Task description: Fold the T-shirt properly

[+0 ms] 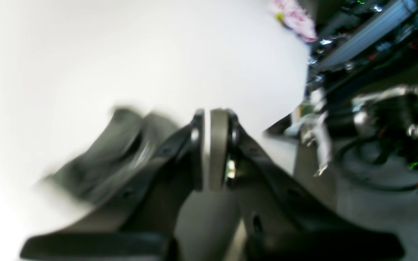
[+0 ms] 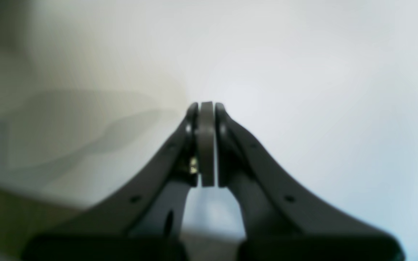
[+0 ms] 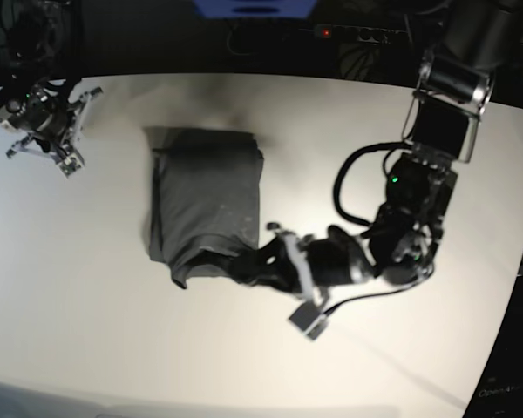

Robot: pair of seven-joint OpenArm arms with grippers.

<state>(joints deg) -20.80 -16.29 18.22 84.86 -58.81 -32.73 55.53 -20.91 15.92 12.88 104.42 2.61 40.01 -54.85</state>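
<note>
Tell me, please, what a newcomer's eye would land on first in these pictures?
First the T-shirt, a dark charcoal bundle already folded into a rough rectangle on the white table, left of centre in the base view. Next the left gripper, shut, held high over the shirt's near corner. The right gripper, also shut and holding nothing, sits apart at the table's far left corner.

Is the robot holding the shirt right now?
No. Both end effectors, left and right, are shut on nothing. The T-shirt lies folded on the table.
</note>
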